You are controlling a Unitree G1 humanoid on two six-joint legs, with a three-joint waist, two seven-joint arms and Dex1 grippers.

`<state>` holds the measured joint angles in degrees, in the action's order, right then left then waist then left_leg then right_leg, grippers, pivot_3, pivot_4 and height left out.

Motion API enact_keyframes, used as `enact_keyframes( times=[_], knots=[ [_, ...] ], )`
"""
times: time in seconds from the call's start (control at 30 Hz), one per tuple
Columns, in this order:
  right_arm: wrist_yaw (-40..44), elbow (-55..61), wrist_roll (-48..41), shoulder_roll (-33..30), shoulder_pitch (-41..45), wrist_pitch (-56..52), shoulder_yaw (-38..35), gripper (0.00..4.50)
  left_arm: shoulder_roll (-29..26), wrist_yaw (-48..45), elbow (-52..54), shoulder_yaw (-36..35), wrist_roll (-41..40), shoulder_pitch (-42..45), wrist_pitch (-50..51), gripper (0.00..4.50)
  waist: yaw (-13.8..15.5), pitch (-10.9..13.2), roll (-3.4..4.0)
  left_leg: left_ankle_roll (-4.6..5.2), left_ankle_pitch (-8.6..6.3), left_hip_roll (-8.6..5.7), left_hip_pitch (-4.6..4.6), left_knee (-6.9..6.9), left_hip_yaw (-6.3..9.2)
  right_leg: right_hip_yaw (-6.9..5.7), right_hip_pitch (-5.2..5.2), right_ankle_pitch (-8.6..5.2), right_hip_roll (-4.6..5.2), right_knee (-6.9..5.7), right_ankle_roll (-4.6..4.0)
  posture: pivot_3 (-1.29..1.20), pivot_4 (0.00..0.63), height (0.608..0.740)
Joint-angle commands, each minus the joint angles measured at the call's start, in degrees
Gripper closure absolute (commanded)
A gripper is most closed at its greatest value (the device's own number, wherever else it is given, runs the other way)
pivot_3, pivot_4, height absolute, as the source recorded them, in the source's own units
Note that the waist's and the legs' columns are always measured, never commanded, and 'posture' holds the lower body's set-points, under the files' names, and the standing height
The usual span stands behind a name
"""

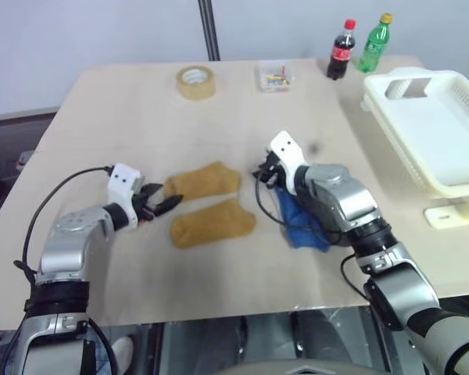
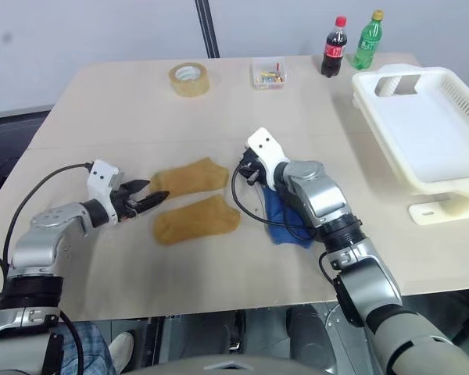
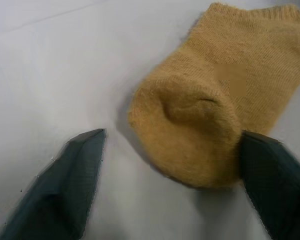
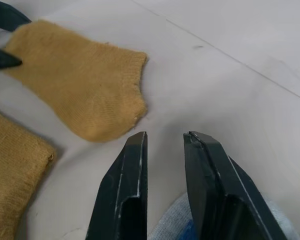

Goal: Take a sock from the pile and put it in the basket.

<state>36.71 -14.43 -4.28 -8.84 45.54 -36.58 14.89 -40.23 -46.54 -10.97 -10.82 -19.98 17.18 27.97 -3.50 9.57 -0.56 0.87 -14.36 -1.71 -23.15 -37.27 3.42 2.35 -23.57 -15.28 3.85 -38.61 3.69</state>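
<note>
Mustard knit sits right at our left end effector (image 1: 158,205): the toe of the upper yellow sock (image 1: 203,181) lies between its two fingers, which stand partly apart with nothing gripped yet. A second yellow sock (image 1: 213,223) lies just below it, and one blue sock (image 1: 303,226) is half hidden under our right arm, so we count three socks in the pile, two yellow and one blue. Our right end effector (image 1: 267,173) hovers beside the upper sock's cuff, fingers (image 4: 127,195) nearly together, a narrow gap between them, holding nothing. The white basket (image 1: 463,186) waits at the right edge of the surface (image 1: 125,109), well apart from the pile. We judge the risk here to be a shallow pinch: the fingers could catch only the toe's fuzz and the sock slips free on lifting, or drags its neighbour along.
</note>
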Motion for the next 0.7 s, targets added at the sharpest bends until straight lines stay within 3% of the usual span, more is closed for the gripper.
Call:
enact_keyframes(
  times=[0.03, 0.17, 0.47, 0.7],
  knots=[
    [0.1, 2.9, 0.1, 0.4, 0.5, 1.6, 0.5, 3.32, 0.3, -0.6, 2.1, 1.3, -2.4, -1.7, 8.2, 2.61, 0.0, 0.0, 0.0, 0.0, 0.0, 0.0, 0.01, 0.0, -0.01, 0.0, 0.0, 0.0, 0.0, -0.01, 0.0, 0.0, 0.15, 0.738],
    [0.0, 2.9, -1.3, 1.8, 0.6, -0.4, -0.1, 3.32, 0.5, 0.3, 3.7, 1.0, -2.7, -2.5, 10.7, 4.41, 0.0, 0.0, 0.0, -0.01, 0.0, -0.01, 0.08, -0.01, -0.05, -0.02, 0.01, 0.0, 0.05, -0.11, 0.0, 0.0, 0.15, 0.738],
    [-1.5, 2.7, -7.2, 6.7, -0.2, -11.9, -3.3, 3.32, 1.2, 0.9, 5.1, 0.5, -3.6, -3.5, 11.7, 4.41, 0.1, 0.0, 0.0, 0.03, -0.02, -0.01, 0.15, -0.02, -0.09, -0.03, 0.02, 0.0, 0.1, -0.18, 0.0, 0.0, 0.15, 0.738],
    [-6.3, -3.5, -6.8, 10.0, 1.6, -12.1, -5.3, 3.32, 1.8, 0.5, 6.1, 1.1, -4.1, -3.7, 12.5, 4.41, 0.1, -0.1, -0.01, 0.14, -0.09, -0.02, 0.2, -0.01, -0.09, -0.04, 0.02, 0.0, 0.13, -0.17, -0.01, 0.0, 0.15, 0.738]
  ],
)
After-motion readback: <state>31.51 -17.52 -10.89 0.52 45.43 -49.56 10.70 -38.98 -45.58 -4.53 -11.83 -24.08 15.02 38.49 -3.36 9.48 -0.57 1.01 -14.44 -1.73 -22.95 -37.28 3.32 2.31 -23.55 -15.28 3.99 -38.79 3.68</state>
